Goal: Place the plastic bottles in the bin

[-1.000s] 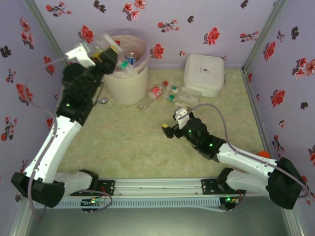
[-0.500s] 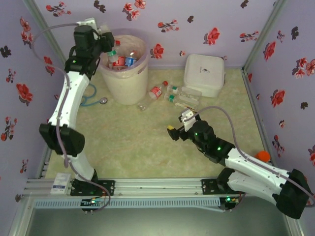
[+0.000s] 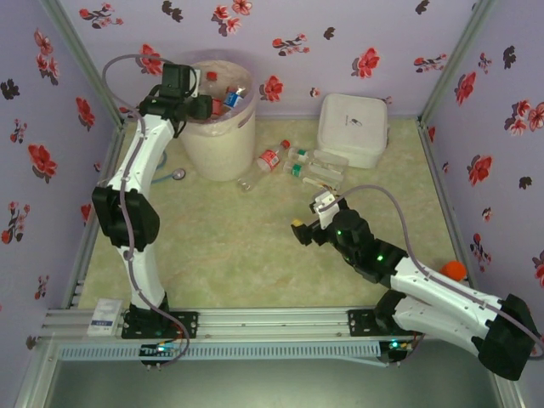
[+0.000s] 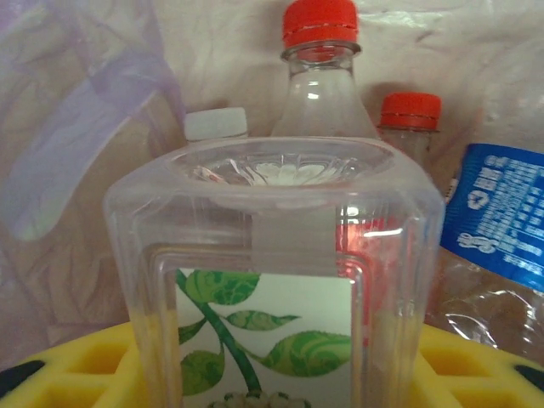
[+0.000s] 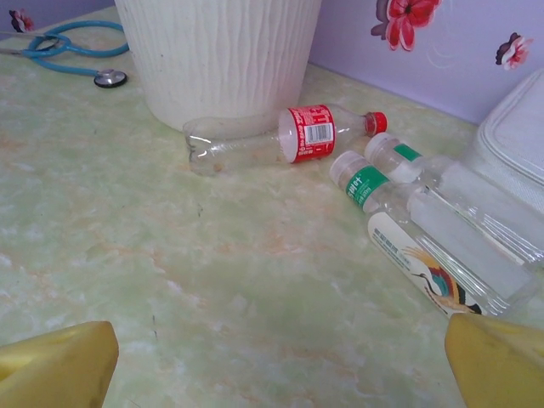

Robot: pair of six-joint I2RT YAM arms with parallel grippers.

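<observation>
Top view: locate left gripper above the bin, far left; right gripper right of centre, spread wide, empty.
Left wrist view: confirm grip closed on leaf-label bottle, over binned bottles. Step in hand, judged: drop-off. Next: release.
Right wrist view: then target red-label bottle lying at bin base.

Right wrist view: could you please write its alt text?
Three plastic bottles lie on the green table: a red-labelled one at the bin's foot, two green-banded ones beside it. The open right gripper's yellow fingertips frame the bottom.
</observation>
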